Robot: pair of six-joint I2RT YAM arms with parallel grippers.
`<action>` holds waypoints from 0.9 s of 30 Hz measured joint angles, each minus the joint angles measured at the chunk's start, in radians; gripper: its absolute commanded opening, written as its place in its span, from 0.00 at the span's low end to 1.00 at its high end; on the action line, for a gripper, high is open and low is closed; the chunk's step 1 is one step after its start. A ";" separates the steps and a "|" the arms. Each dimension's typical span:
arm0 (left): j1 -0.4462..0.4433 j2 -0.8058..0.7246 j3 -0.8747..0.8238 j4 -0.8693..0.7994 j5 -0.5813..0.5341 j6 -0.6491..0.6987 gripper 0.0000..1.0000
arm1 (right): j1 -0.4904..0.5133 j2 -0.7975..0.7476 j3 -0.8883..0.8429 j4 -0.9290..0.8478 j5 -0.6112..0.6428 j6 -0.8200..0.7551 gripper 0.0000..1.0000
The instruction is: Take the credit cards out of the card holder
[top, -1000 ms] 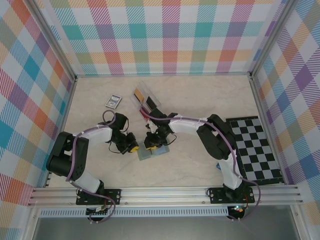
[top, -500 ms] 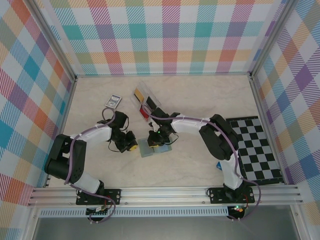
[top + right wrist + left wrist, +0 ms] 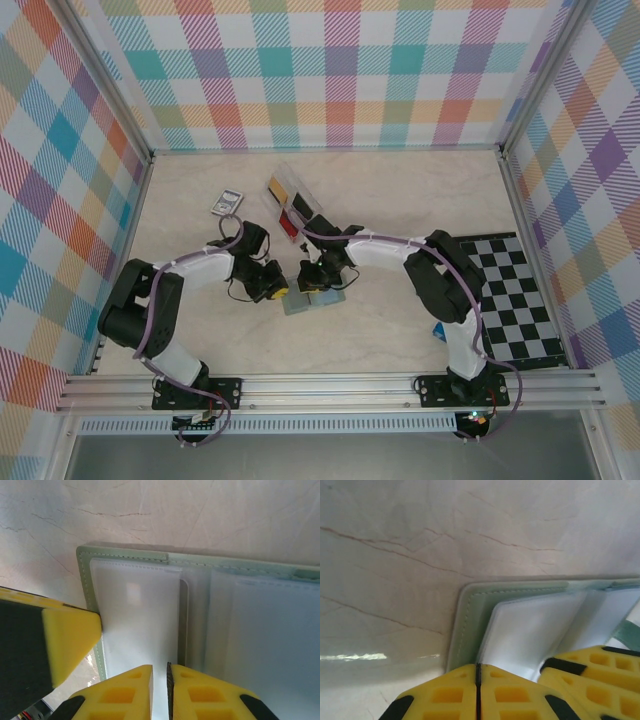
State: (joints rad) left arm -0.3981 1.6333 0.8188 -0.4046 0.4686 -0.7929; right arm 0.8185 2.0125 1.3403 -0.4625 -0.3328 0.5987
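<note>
Both arms bent inward and low, meeting over one open wallet near the middle of the table. The left gripper was pressed shut at the wallet's green edge. The right gripper had its fingers nearly together over a pale inner pocket. Any pinch was unclear, and the pocket contents were hard to make out.

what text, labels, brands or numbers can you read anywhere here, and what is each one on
No text can be read in these pictures.
card holder: plain pale pockets and a green stitched edge, no print showing.
picture card: too small to read.
yellow card: too small to read.
checkerboard mat: black and white squares, no writing visible.
</note>
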 measured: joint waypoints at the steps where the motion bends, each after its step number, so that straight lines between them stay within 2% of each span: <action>1: 0.000 0.002 0.003 -0.002 0.002 0.000 0.08 | 0.000 0.000 -0.001 0.001 0.001 0.001 0.16; 14: -0.008 0.027 0.046 -0.068 -0.039 0.035 0.05 | -0.022 -0.007 -0.019 -0.001 0.045 0.031 0.16; 21: -0.008 0.036 0.058 -0.083 -0.040 0.048 0.07 | -0.022 -0.007 -0.018 0.000 0.034 0.026 0.28; 27: -0.010 0.034 0.064 -0.093 -0.046 0.048 0.15 | 0.006 -0.019 -0.007 -0.032 0.093 -0.018 0.32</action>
State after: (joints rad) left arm -0.4084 1.6669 0.8825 -0.4976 0.4225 -0.7448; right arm 0.8249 1.9938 1.3331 -0.4942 -0.2394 0.5812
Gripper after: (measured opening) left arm 0.128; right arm 0.311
